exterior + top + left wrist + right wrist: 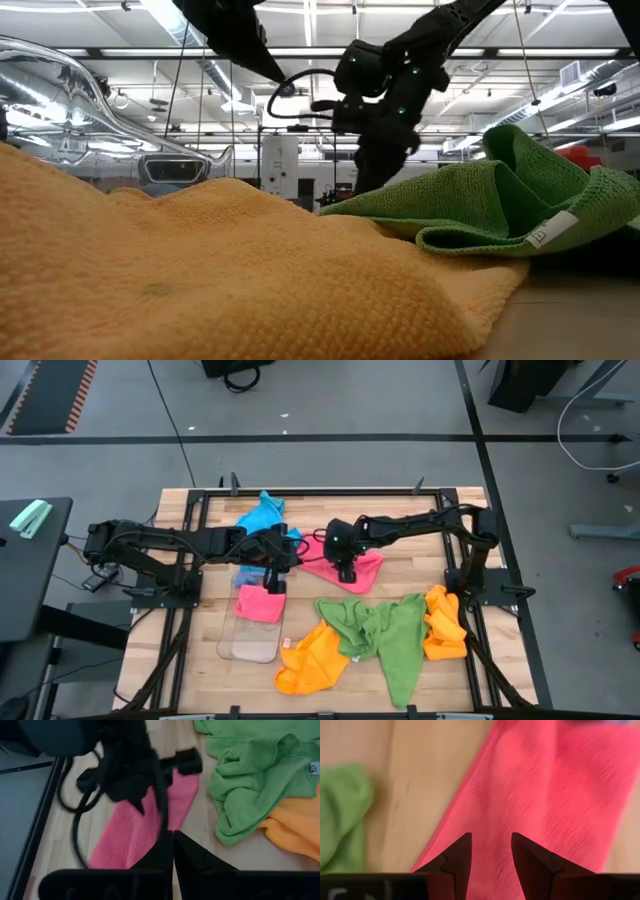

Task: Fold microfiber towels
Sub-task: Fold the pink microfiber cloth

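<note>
High view: the right gripper, fingers spread partway, hovers low over an unfolded pink towel at table centre, apparently lining up on an edge to fold. At its nine o'clock the left gripper, pressed together and holding nothing visible, is held high, up and to the right of a second pink towel, already folded on the clear tray. A blue towel lies at eleven o'clock; green towels and orange towels wait at five and six o'clock.

Pink towel, green towel, orange towel
</note>
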Controlling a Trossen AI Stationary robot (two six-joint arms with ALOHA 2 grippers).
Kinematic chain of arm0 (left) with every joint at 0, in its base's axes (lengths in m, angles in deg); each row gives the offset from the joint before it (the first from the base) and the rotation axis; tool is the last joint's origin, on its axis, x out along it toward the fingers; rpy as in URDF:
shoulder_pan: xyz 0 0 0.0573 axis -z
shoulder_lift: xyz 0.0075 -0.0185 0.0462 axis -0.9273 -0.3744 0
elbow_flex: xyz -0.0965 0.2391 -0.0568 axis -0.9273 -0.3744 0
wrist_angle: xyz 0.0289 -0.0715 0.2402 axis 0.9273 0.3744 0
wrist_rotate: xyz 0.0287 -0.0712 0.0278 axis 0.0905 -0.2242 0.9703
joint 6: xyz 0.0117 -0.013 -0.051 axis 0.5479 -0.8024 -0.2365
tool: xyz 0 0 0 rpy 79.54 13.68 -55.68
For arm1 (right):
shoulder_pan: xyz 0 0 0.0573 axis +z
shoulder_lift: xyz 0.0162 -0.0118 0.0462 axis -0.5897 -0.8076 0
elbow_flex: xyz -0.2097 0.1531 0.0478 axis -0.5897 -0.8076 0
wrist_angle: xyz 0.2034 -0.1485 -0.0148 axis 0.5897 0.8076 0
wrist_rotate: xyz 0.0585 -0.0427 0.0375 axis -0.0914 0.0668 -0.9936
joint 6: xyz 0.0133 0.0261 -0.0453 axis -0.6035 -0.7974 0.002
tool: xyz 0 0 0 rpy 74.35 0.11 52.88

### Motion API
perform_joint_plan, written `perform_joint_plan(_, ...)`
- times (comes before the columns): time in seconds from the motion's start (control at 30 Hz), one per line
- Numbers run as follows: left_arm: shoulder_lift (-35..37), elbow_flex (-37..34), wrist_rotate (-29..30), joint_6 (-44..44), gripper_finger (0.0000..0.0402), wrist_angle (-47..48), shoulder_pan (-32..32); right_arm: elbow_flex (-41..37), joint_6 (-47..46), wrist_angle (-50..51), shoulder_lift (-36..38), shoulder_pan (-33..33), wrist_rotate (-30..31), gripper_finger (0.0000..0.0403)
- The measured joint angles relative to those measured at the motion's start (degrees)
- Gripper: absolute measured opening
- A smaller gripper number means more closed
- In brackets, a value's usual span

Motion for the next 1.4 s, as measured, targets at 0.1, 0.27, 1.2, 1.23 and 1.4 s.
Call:
perform_joint_plan(0.1,0.0,0.0,0.0,0.0,0.0026,0.3,0.0,-0.6,0.1,4.6,1.7,1.7,0.9,0.0147)
perform_joint_plan(0.27,0.0,0.0,0.0,0.0,0.0029,0.2,0.0,-6.7,-1.2,4.7,8.1,4.4,4.0,0.0147)
perform_joint_plan(1.2,-6.1,0.0,0.0,9.1,0.0013,-8.7,0.0,-31.9,13.6,-12.4,17.1,19.2,41.9,0.0146)
perform_joint_plan(1.23,-6.1,0.0,0.0,9.1,0.0014,-9.0,0.0,-31.9,14.2,-13.7,17.1,19.2,42.0,0.0144)
perform_joint_plan(1.4,-6.0,0.0,0.0,9.2,0.0026,-8.7,0.0,-31.9,14.6,-15.4,17.1,18.6,41.6,0.0104)
